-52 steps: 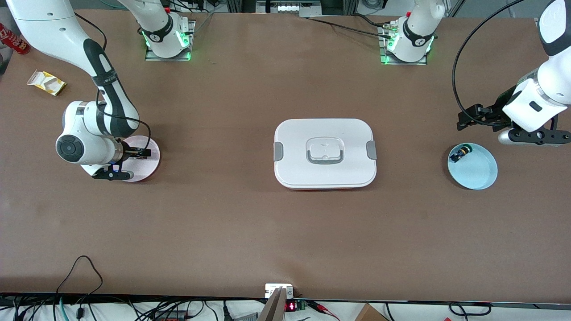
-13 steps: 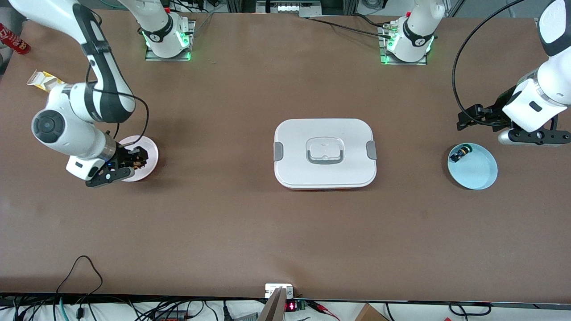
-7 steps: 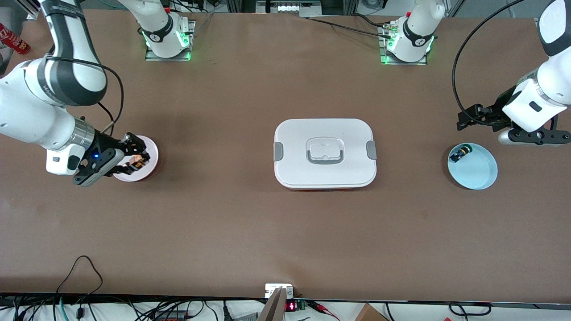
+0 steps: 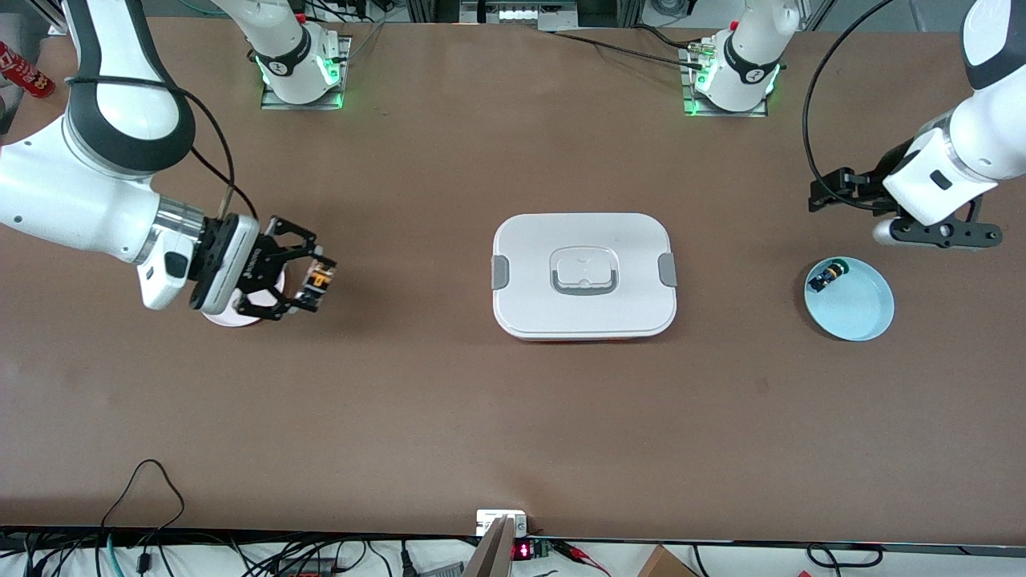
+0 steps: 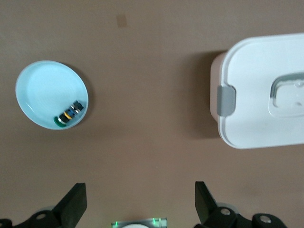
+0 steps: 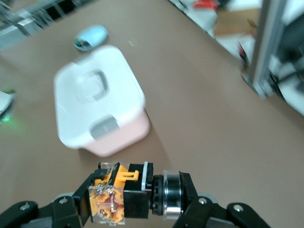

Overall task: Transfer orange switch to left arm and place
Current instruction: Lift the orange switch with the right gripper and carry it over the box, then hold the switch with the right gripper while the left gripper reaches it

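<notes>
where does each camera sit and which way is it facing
Front view: high across the table, facing both arm bases; shows the right claw holding the orange switch.
Left wrist view: above the table, looking down at the blue plate and the left claw.
Right wrist view: along the right claw toward the box.
All three share the box.

From my station this reads as a robotics lab, not a home or shop. Two white arms [image 4: 96,160] are bolted to metal base plates [image 4: 303,100] with green status lights, along the far edge of a big brown table [image 4: 513,417]. Loose cables [image 4: 144,481] and a small board with a red digit display [image 4: 521,550] crowd the near edge. Aluminium framing [image 6: 268,42] stands just off the table in my right wrist view.
</notes>
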Motion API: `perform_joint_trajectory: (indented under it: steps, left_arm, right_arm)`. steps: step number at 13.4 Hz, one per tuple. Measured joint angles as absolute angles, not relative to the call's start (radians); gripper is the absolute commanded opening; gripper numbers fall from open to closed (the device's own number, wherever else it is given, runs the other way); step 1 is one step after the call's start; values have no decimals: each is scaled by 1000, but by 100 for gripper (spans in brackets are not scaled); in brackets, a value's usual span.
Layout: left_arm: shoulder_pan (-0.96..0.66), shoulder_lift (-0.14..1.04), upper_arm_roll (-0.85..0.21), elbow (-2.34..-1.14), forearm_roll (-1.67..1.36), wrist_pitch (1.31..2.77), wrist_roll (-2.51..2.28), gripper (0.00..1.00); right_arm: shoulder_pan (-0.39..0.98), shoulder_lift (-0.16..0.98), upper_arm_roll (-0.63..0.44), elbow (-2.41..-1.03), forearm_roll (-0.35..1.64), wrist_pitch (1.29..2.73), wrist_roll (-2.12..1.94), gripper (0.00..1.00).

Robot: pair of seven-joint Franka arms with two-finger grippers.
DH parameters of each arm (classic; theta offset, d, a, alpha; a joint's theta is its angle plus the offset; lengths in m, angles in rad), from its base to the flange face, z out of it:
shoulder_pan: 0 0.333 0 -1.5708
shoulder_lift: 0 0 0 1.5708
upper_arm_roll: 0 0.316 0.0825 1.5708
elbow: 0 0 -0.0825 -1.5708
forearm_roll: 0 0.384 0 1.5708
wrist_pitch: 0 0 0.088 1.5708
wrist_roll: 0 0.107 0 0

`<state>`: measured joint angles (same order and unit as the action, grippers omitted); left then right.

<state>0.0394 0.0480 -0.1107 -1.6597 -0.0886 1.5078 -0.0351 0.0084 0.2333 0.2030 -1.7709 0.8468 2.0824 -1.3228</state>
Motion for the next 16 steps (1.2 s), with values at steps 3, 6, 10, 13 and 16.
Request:
perform_joint_trajectory:
  steps: [3, 6, 10, 13, 16]
  left_arm:
    - [41, 48, -109, -1658, -187, 1485, -35, 100]
    - [46, 61, -107, -1657, -341, 1467, -35, 100]
    - [54, 122, -105, -1655, -544, 1434, -35, 100]
    - [74, 195, -102, -1651, -797, 1383, -35, 100]
    - [76, 245, -107, -1648, -960, 1366, -33, 100]
  right_arm:
    - [40, 221, 242, -1762, 1027, 2082, -1463, 9]
    - [85, 216, 258, -1749, 1161, 2077, -1565, 9]
    - [173, 221, 261, -1749, 1363, 2073, -1646, 9]
    - [227, 236, 262, -1749, 1548, 2073, -1723, 9]
    - [246, 266, 262, -1749, 1627, 2073, -1818, 9]
